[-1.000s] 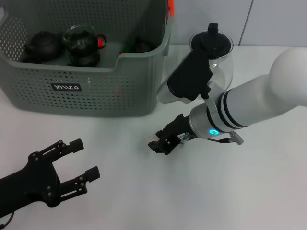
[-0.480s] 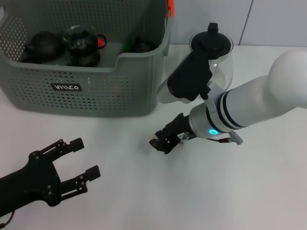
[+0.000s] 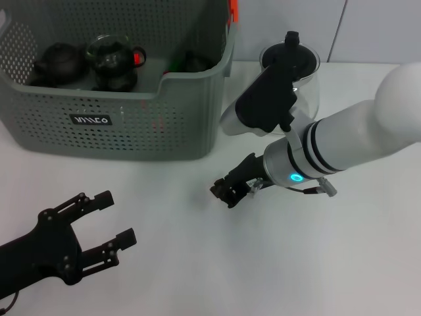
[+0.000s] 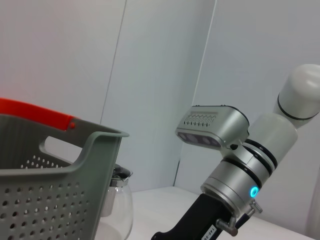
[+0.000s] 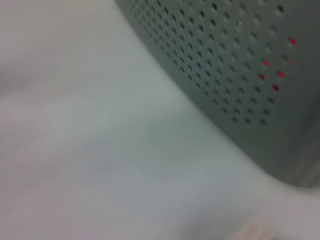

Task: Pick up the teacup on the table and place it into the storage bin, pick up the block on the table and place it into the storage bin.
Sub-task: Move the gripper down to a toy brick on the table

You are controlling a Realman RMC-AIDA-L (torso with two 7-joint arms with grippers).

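a: where's the block now? i can't pick it out on the counter [image 3: 197,263].

b: no loose block shows anywhere. if it's anywhere, it's inside the right claw [image 3: 227,191], which sits low over the counter, just off the front right corner of the storage bin [image 3: 118,125]. the tips look drawn together, but whether anything is pinched between them i cannot tell.

a: and the teacup?

b: dark pots and a glass cup-like piece sit inside the bin spread from left to right; which one is the teacup i wouldn't swear to.

a: so what does the next move hang on?

b: the direction from that claw to the bin opening. the bin lies at about ten to eleven o'clock from the right claw, with the dipped front rim the nearest way in. the forearm runs off toward three o'clock, so the claw points at the open counter in front of the bin.

a: which arm is nearer?

b: the right, clearly. the left claw [image 3: 99,230] rests well apart at about eight o'clock from it, fingers spread, holding nothing.

a: anything in the way?

b: the glass teapot [image 3: 296,72] stands at one o'clock behind the right arm, beside the bin's right wall. i'd judge a lift should come before any swing.
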